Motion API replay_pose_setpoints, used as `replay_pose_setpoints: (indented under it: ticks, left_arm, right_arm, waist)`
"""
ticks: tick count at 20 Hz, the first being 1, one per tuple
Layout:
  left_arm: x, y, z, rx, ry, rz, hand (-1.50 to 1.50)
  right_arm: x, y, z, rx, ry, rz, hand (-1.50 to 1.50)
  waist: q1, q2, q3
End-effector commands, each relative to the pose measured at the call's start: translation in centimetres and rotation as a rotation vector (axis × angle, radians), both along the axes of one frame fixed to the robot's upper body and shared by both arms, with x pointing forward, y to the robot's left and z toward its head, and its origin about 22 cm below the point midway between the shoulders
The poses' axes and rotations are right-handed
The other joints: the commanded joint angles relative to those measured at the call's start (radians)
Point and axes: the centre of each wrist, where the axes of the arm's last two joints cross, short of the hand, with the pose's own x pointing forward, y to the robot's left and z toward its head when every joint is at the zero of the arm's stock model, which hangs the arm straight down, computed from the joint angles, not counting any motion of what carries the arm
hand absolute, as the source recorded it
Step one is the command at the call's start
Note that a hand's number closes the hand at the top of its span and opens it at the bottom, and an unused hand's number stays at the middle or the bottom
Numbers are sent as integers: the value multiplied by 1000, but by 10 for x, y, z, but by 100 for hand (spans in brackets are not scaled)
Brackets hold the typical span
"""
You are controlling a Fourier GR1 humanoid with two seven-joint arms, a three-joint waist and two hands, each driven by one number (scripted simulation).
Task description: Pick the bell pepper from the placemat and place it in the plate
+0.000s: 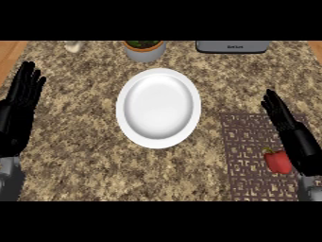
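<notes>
Your right black hand [293, 132] hangs with straight fingers holding nothing, just beside the small red bell pepper [277, 160] on the brown patterned placemat [250, 156]. It seems rounded, so a sideways nudge may roll it away from the white round plate [158, 108].

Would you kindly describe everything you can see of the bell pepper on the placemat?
The bell pepper is red and glossy, with a small green stem at its upper left. It lies on the dark brown patterned placemat, near the mat's middle from left to right, nearer the robot than the white plate. The right hand, fingers straight, is close beside it on the right; whether they touch cannot be told. It looks whole and not yet picked up.
</notes>
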Motion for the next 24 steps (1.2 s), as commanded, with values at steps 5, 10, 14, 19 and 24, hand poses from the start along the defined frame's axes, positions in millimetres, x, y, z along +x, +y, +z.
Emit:
replay_pose_setpoints:
  ticks: [5,10,14,19,24]
  left_arm:
    - [12,-6,23,114,-53,-103,0]
    - [14,1,18,117,22,-112,0]
    - [19,-3,12,92,13,-104,0]
    - [17,-2,19,104,14,-130,0]
    - [19,8,2,110,35,-110,0]
  right_arm:
    - [6,95,16,-88,-187,573,150]
    - [-4,66,8,-736,-302,262,150]
    - [-56,81,-67,-338,-271,137,-150]
    - [-62,53,-84,-214,-426,129,-150]
    - [-58,27,-28,-352,-496,78,-150]
  waist:
    - [6,11,-11]
    - [-35,4,-14]
    - [-40,10,-9]
    - [-24,6,-11]
    - [-27,5,-13]
